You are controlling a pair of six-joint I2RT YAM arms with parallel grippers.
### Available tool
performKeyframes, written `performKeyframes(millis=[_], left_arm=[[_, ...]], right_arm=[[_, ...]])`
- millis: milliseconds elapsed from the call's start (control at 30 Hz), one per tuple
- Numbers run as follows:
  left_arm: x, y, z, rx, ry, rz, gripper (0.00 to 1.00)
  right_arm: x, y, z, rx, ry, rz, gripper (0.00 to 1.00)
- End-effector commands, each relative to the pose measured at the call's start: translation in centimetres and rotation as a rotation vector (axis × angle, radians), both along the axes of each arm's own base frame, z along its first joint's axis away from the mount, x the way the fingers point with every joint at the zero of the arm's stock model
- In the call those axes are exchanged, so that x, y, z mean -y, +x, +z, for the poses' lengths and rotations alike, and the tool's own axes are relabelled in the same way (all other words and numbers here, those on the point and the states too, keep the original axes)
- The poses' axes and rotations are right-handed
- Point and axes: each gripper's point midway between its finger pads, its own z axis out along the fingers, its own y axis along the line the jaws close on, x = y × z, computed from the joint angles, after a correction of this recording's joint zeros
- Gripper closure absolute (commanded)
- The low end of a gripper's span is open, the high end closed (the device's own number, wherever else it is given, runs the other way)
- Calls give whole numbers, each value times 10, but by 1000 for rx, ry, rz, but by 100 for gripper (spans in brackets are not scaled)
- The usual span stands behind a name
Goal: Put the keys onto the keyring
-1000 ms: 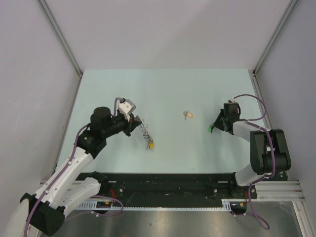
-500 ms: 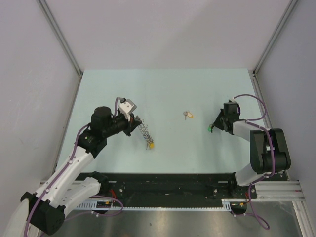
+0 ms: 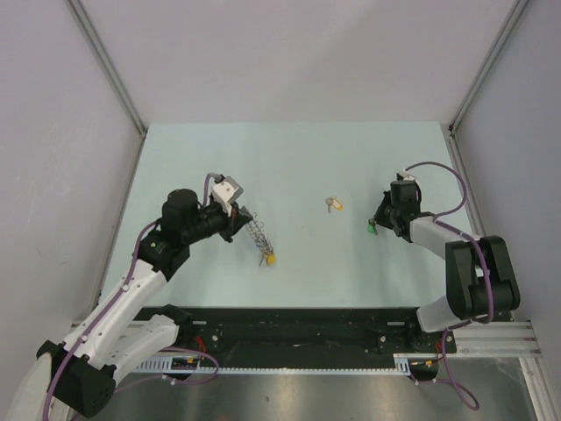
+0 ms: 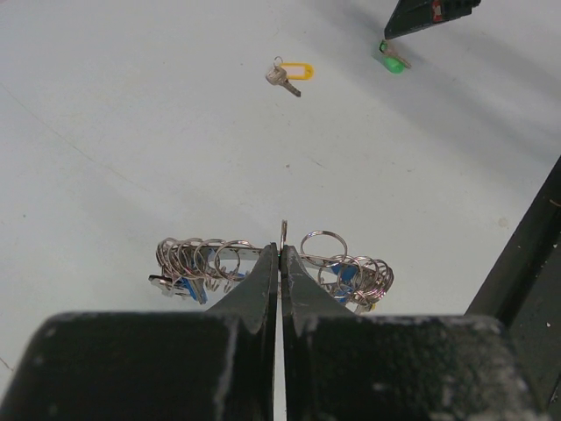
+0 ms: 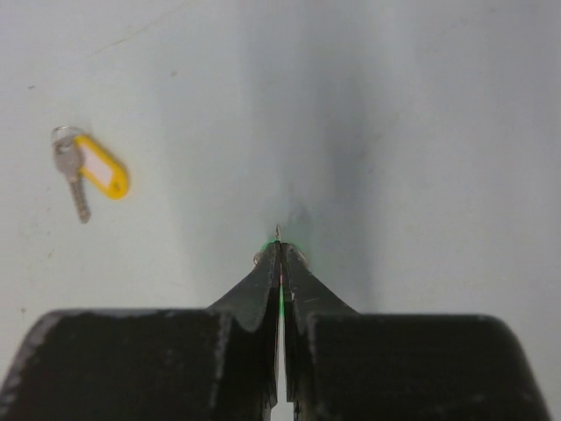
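Lying near the middle of the table (image 3: 298, 158), the yellow key (image 3: 333, 204) (image 4: 289, 74) (image 5: 88, 175) is left free of both arms. Its silver blade and yellow tag are joined at a small ring. In the right wrist view the tag is angled down and to the right, while the blade is pointed almost straight down.

The keyring (image 3: 257, 235) (image 4: 206, 261) is found well to the left of the yellow key and nearer the arm bases. Its wire is pinched near its middle by the left gripper (image 3: 244, 217) (image 4: 280, 250), whose fingers are pressed together on it. In the top view its long axis is run from that gripper obliquely toward the near edge, and it is ended by a yellow head. In the left wrist view the bundle is spread crosswise to the fingers.

The green key (image 3: 372, 229) (image 4: 392, 61) (image 5: 280, 298) is held to the right of the yellow key, slightly nearer the bases. It is clamped between the closed fingers of the right gripper (image 3: 375, 224) (image 5: 279, 250). Its green tag and silver blade are both shown beyond the fingertips in the left wrist view, where the blade is angled down and to the right.
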Motion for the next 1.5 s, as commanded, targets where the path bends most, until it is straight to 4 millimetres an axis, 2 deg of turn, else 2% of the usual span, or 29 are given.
performKeyframes(millis=[0, 67, 100, 133, 167, 200, 233, 267, 400, 433, 467, 533, 600, 633, 667, 700, 767, 800, 900, 1100, 1300, 1467], left_arm=[[8, -1, 24, 93, -33, -68, 99], [12, -6, 24, 97, -42, -110, 100], [14, -9, 25, 103, -46, -128, 99], [17, -13, 26, 104, -54, -160, 100], [19, -15, 27, 114, -55, -180, 100], [21, -17, 27, 115, -58, -199, 100], [24, -22, 27, 114, -68, -236, 99], [28, -26, 30, 129, -76, -272, 100], [39, -37, 35, 146, -101, -388, 100], [43, -44, 38, 147, -117, -444, 100], [46, -45, 40, 147, -125, -468, 100], [52, -46, 45, 141, -132, -515, 100], [57, -50, 54, 156, -137, -564, 100], [60, -48, 51, 156, -123, -580, 100], [62, -47, 52, 157, -117, -591, 100], [67, -49, 59, 176, -115, -614, 100], [72, -48, 55, 179, -97, -652, 99], [76, -50, 61, 192, -102, -677, 100], [81, -48, 61, 207, -98, -719, 100], [82, -45, 42, 211, -68, -736, 100], [82, -51, 37, 237, -90, -750, 99], [82, -49, 31, 272, -53, -727, 99]], right_arm=[[-20, 4, 43, 151, -100, 140, 100], [-31, 3, 67, 228, -133, 194, 100], [-47, -2, 74, 256, -150, 257, 100], [-53, -4, 84, 292, -183, 307, 100], [-63, -8, 103, 353, -195, 350, 100], [-79, -14, 114, 395, -200, 409, 100], [-87, -18, 123, 432, -229, 460, 100], [-100, -29, 151, 523, -230, 515, 100], [-139, -63, 185, 665, -265, 732, 100], [-144, -69, 192, 692, -288, 778, 100], [-149, -74, 206, 727, -283, 800, 100], [-162, -91, 209, 721, -279, 878, 100], [-169, -102, 222, 749, -296, 932, 100], [-177, -112, 225, 764, -293, 971, 100], [-180, -117, 226, 769, -303, 1000, 100], [-183, -121, 236, 792, -300, 1009, 100], [-187, -128, 240, 798, -312, 1049, 100], [-194, -135, 250, 821, -288, 1092, 100], [-202, -147, 257, 834, -270, 1162, 100], [-216, -160, 253, 816, -226, 1254, 100], [-229, -166, 246, 801, -177, 1309, 100], [-236, -167, 238, 776, -161, 1346, 100]])
